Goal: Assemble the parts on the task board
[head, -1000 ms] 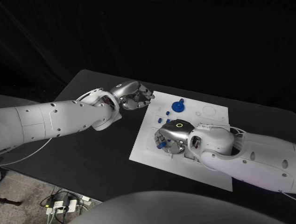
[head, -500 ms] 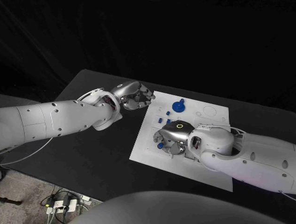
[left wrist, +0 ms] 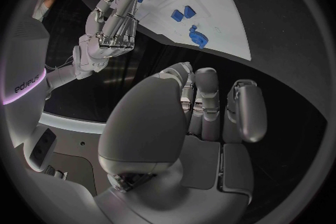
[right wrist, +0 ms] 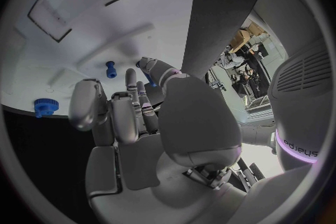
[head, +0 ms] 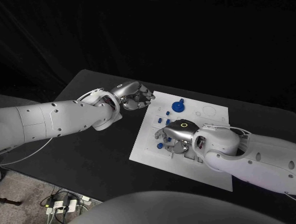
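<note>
**Right hand shifts over board; left hand idle at edge**

Since the earlier frame, the right hand (head: 175, 136) has slid slightly toward the board's near-right part, exposing more of the small blue parts beside it; the left hand is unchanged.

Nearest the robot, the right hand hovers low over the near-left portion of the board (head: 208, 168). Its fingers (right wrist: 133, 95) are extended and close together; whether they pinch a part cannot be told. A blue peg (right wrist: 110, 69) lies just beyond the fingertips, and a blue part (head: 160, 145) sits at the hand's left side.

Farther out, small blue pieces (head: 167, 113) lie near the board's left edge. The blue gear (head: 178, 106) stands at the far side, well apart from the right hand.

The left hand (head: 136, 96) rests just off the board's far-left corner, fingers curled in, holding nothing visible.

Risks:
- Fingertips may nudge the peg and roll it aside, because it lies just beyond them.
- A low palm may sweep adjacent pieces out of position.
</note>
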